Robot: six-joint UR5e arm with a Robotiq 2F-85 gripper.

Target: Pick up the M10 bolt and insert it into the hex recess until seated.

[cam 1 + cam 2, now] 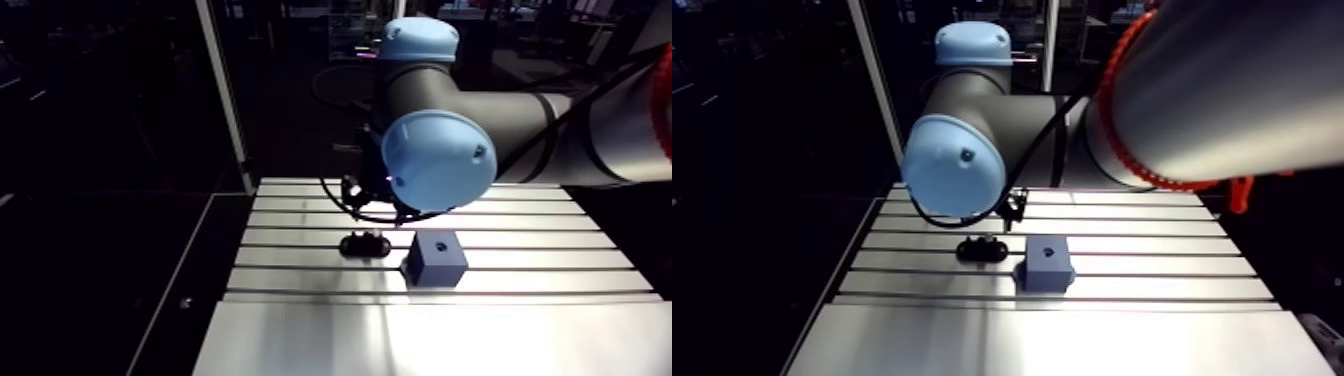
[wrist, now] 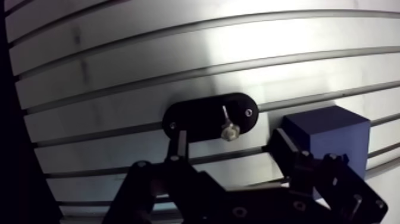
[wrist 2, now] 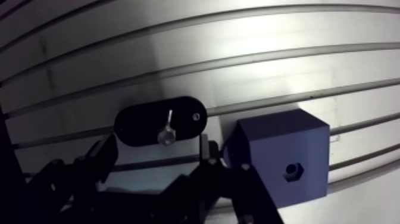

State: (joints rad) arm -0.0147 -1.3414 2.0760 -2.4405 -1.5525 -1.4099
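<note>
Two fingers [image 2: 178, 149]: spread wide on the gripper [image 2: 230, 138]; nothing is pinched between them.
Bolt [image 2: 226, 124]: stood upright in a black oval holder [image 2: 196, 119], seen between the fingers in the wrist view, head nearer the gripper.
Holder: set on the slotted table [image 2: 178, 47], just beside the block [image 2: 333, 134].
Block: dark blue, stood on the table, near one fingertip.
Recess [image 3: 291, 171]: sunk in the block's top face; seen empty, the bolt being apart from it.
</note>
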